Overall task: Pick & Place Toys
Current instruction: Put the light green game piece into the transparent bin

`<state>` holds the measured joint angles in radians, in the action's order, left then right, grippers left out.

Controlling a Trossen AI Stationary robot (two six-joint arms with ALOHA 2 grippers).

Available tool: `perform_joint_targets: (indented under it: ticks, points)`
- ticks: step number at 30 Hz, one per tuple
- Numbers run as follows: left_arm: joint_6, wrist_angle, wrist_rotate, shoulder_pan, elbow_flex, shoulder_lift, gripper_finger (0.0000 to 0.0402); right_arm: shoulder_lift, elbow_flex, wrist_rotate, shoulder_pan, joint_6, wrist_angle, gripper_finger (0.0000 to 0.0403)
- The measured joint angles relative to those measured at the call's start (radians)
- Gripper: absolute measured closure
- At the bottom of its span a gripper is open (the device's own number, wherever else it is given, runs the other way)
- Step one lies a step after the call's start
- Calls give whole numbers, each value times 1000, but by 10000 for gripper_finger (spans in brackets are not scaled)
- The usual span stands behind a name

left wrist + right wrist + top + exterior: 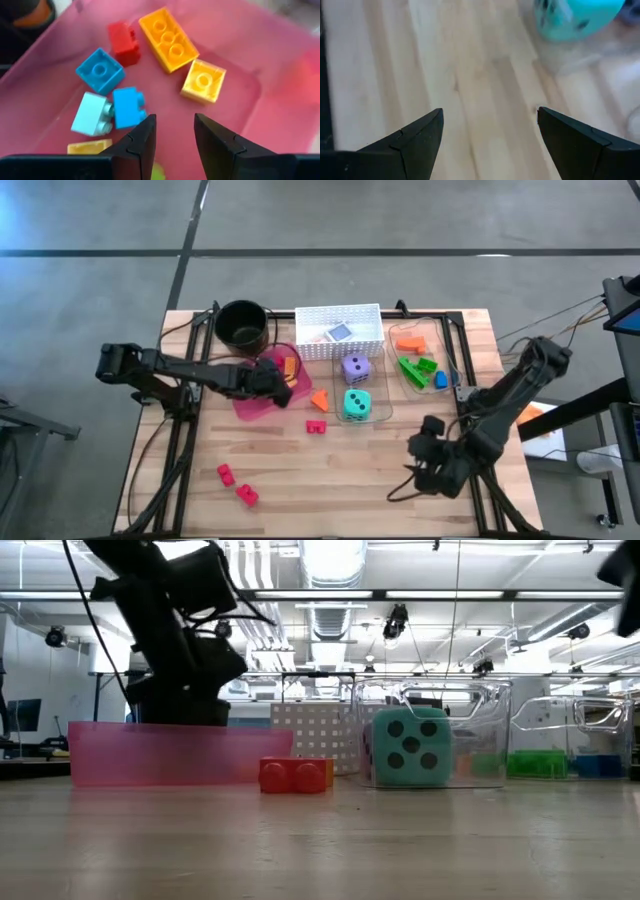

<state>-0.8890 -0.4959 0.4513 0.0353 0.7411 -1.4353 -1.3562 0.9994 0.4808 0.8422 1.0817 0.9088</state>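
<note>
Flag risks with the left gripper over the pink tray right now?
1. The left gripper hangs open and empty low over the pink tray; dropping further could shove the bricks inside, such as the blue brick beside its finger.
2. The tray sits close to the black pot; a push might tip it.
3. The red bricks near the front edge may get knocked off when reached for.

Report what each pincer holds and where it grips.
Nothing held. The left pincer is open over bricks in the pink tray; the right pincer is open above bare table.

Open tabletop [330, 480] beside red bricks [235, 485]
</note>
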Motion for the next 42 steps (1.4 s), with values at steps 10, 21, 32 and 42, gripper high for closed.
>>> perform_joint_targets:
  ticks: [10, 21, 32, 42]
  points:
    - [5, 0, 0, -1, 77, 0, 266, 100, -148, -94, 57, 101, -14, 80]
    - [26, 11, -8, -1, 77, 0, 265, 93, -278, -323, 48, 357, 31, 80]
    - [25, 52, -26, -3, 77, 1, 265, 91, -343, -429, 47, 412, 10, 83]
    - [25, 52, -26, -3, 77, 1, 265, 91, -384, -429, 48, 424, -82, 169]
